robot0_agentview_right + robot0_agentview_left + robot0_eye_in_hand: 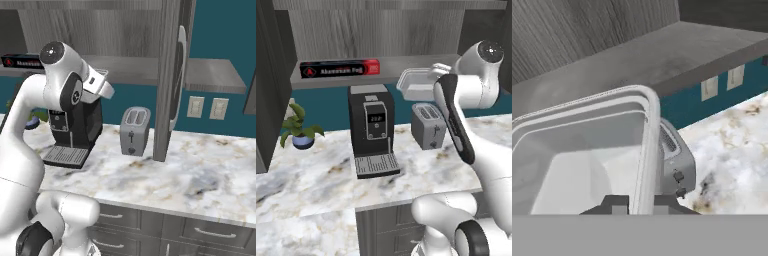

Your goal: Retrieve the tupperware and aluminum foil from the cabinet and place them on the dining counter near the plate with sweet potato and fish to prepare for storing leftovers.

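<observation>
While the fingers [641, 204] pinch the rim of the tupperware [415, 84] tightly, the tub hangs clear of the cabinet [376, 30] shelf edge, above the toaster [427, 125], likely for carrying off; further along the shelf lies the aluminum foil [340, 69].

Cabinet shelf [331, 79]: aluminum foil [340, 68]. Worktop [326, 175]: coffee machine [372, 131], toaster [427, 125], plant [300, 127].
</observation>
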